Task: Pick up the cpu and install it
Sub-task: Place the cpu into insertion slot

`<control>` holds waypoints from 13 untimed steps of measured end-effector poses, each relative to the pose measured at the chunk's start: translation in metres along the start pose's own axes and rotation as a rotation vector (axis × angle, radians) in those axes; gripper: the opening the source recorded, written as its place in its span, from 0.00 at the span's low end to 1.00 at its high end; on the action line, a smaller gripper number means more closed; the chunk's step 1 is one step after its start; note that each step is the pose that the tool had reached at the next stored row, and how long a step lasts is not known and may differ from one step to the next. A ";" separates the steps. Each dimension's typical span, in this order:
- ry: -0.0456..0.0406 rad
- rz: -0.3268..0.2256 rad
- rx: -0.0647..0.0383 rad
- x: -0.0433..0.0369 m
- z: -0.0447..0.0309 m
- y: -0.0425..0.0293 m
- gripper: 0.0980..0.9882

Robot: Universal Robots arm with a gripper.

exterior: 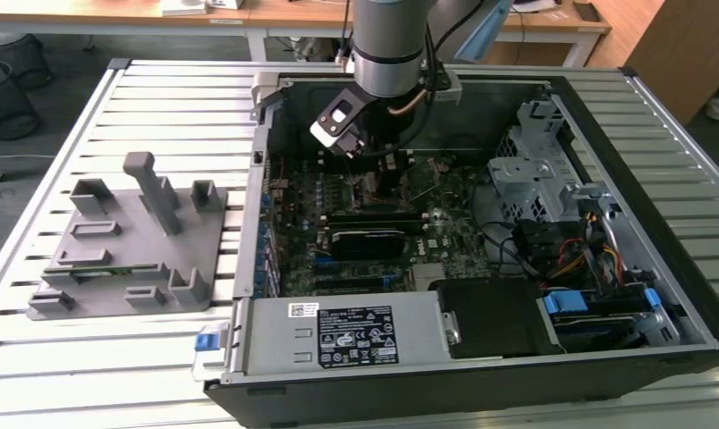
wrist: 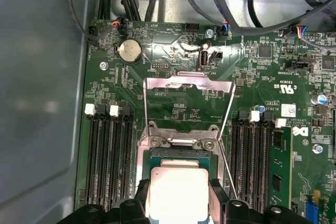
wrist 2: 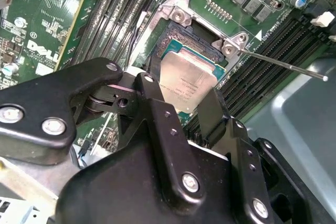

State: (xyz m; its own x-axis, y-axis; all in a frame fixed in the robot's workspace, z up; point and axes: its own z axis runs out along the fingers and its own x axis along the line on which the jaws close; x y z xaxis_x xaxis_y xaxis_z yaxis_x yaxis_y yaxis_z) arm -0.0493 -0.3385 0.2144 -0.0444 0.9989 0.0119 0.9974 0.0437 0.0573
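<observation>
Exterior view: grey fixture (exterior: 133, 241) sits at 9 o'clock of the open case (exterior: 479, 398). The gripper (exterior: 377, 165) is inside, toward 12 o'clock. Its fingers (wrist 2: 212, 108) are clamped on opposite edges of the cpu (wrist 2: 189, 77), which is at the socket (wrist: 181, 153) with the load plate (wrist: 186, 85) raised. Seating unclear. Risk: bent socket pins, if the chip is tilted or slips in the grip.
</observation>
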 end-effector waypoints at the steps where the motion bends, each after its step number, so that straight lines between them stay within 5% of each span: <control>1: -0.0001 0.000 0.000 0.0000 0.0011 -0.0001 0.48; 13: -0.0008 0.014 0.000 -0.0001 0.0095 -0.0011 0.48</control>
State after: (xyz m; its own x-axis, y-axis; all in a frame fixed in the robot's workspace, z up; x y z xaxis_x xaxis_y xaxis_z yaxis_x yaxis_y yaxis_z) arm -0.0499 -0.3385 0.2048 -0.0304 0.9995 0.0118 0.9979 0.0297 0.0573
